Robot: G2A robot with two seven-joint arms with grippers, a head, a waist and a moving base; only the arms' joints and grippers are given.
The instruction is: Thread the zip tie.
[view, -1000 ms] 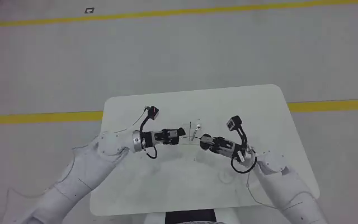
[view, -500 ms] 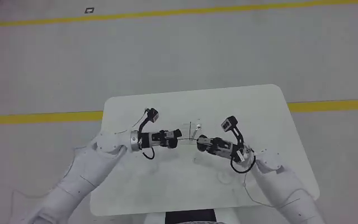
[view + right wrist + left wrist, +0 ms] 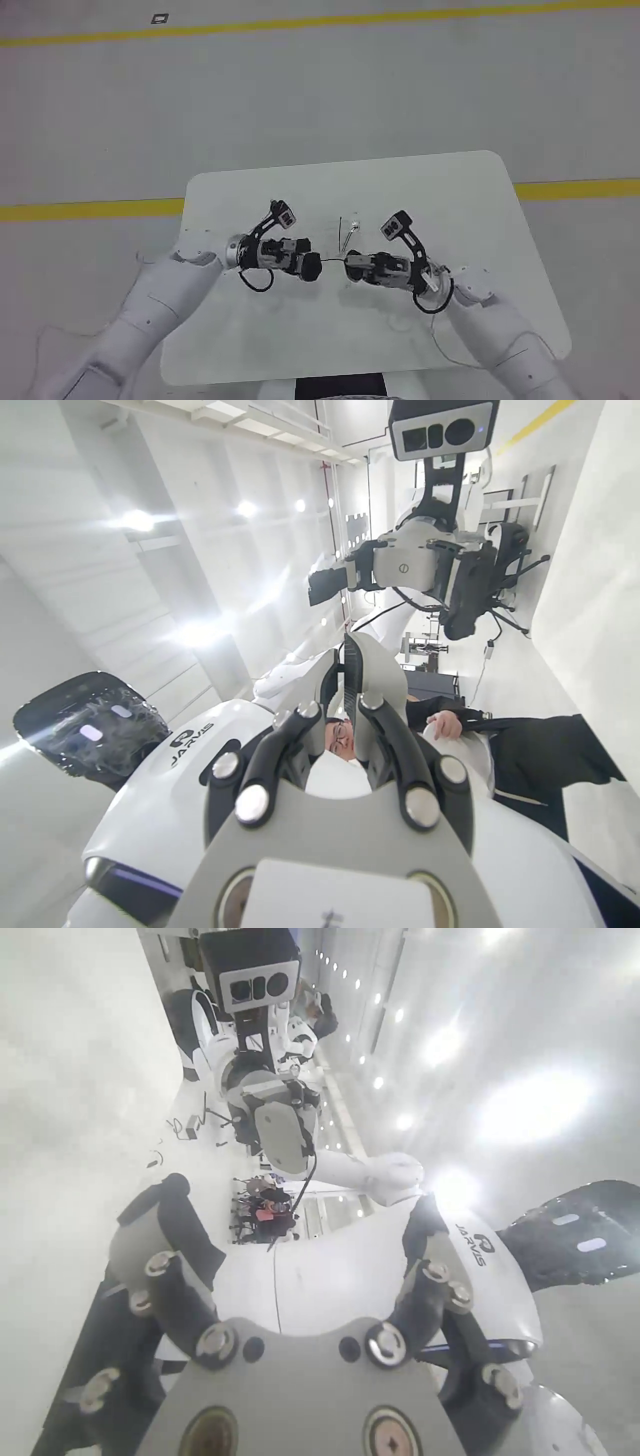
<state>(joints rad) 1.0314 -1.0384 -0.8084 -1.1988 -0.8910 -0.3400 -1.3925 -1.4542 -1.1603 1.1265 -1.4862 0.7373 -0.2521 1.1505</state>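
Drawing toward the robot-side edge of the white rounded table [image 3: 450, 190], top view: left gripper [image 3: 312, 267] and right gripper [image 3: 349, 264] face tip to tip over the table's middle, nearer that edge than a second ago.
Thin dark zip tie [image 3: 331, 262]: spans the gap above the table. Judged as alignment; threading is not yet done.
Thin dark loose strip [image 3: 340, 231]: lies on the table, farther from that edge, apart from both grippers; judged no obstruction.
Left wrist view: left gripper [image 3: 297, 1200] spread wide, nothing held.
Right wrist view: right gripper [image 3: 347, 650] pinched together, seemingly on the zip tie.
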